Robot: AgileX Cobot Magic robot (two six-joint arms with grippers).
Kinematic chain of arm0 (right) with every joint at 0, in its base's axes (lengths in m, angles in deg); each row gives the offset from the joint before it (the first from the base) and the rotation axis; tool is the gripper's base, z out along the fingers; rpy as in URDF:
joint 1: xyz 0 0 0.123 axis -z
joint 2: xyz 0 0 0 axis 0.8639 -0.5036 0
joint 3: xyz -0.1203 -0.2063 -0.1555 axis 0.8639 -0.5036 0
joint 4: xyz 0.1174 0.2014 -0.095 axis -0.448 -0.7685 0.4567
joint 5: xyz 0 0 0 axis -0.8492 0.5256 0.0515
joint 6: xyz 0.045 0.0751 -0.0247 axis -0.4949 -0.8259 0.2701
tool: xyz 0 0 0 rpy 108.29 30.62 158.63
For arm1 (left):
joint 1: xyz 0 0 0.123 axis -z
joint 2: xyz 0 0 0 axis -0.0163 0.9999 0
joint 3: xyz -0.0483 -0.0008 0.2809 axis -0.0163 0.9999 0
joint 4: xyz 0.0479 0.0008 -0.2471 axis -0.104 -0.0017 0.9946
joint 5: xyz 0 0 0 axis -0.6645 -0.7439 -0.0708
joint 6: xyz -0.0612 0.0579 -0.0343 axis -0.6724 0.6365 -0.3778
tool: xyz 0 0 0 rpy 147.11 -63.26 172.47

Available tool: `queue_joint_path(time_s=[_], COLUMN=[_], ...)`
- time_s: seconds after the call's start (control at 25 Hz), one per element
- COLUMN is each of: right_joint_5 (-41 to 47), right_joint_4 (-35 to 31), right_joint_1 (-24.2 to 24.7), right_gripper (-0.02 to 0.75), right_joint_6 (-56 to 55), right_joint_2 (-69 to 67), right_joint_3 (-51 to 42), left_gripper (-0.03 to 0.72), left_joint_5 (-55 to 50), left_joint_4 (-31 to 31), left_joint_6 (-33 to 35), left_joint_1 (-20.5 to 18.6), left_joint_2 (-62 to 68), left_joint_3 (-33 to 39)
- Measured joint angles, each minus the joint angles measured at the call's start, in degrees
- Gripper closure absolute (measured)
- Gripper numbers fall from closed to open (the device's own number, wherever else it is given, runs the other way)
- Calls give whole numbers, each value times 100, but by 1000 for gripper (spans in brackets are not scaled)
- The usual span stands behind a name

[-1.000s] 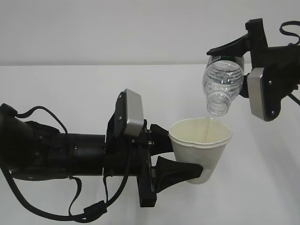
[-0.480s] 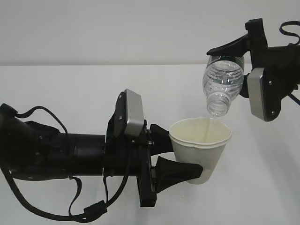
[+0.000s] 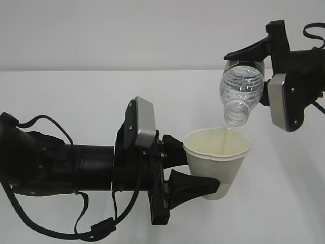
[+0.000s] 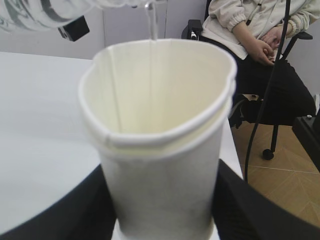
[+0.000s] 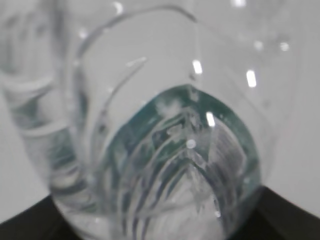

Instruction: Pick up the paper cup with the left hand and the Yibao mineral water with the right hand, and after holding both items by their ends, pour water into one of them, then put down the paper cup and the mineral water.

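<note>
Left hand (image 3: 203, 175): reaches in from the lower left of the exterior frame, its two black fingers (image 3: 190, 189) clamped on the lower part of the paper cup, one on each side.
Paper cup (image 3: 219, 158): held upright above the bench, lower centre of the exterior frame; the rolled rim is squeezed a little out of round, and the inside is pale cream. In the left wrist view the paper cup (image 4: 161, 145) fills the middle of the frame with a dark finger at each lower corner.
Right hand (image 3: 260, 53): upper right of the exterior frame, grasping the Yibao mineral water by its base end; the grey block faces the camera.
Yibao mineral water (image 3: 240, 91): clear ribbed bottle tipped neck-down, its open mouth just above the far side of the cup rim, not touching it.
Water stream (image 4: 151, 21): a thin thread falls from the bottle mouth into the cup.
Right wrist view: the bottle (image 5: 165, 150) fills the blurred frame; green shows through the clear plastic.
Bench (image 3: 66, 96): white, below both arms.
Person (image 4: 255, 35): seated on a chair in the upper right of the left wrist view, hands in lap.
</note>
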Motion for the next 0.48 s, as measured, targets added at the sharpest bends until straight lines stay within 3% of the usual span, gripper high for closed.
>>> queue_joint_path(time_s=[0.48], right_joint_5=[-84], right_joint_4=[0], right_joint_1=[0], right_gripper=[249], right_joint_6=[24], right_joint_2=[0], right_joint_3=[13], left_gripper=[277], left_joint_5=[0], left_joint_4=[0], left_joint_6=[0], left_joint_1=[0], left_joint_2=[0], left_joint_3=[0])
